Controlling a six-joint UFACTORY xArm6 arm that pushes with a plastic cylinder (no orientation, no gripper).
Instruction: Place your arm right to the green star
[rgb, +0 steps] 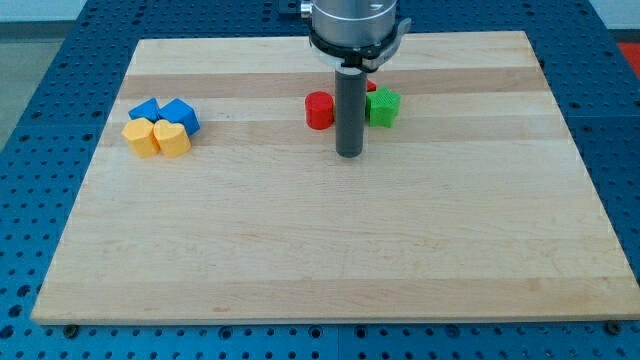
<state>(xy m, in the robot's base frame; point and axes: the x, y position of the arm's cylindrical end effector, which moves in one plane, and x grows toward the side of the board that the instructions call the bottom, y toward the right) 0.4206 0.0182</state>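
Note:
The green star lies on the wooden board near the view's top centre. My tip rests on the board just below and to the left of the green star, with a small gap between them. The rod rises in front of the blocks and hides part of what lies behind it. A red cylinder sits to the left of the rod. A sliver of another red block shows above the green star, its shape hidden by the rod.
At the view's left a cluster of blocks stands together: two blue blocks above a yellow block and a yellow heart. The board lies on a blue perforated table.

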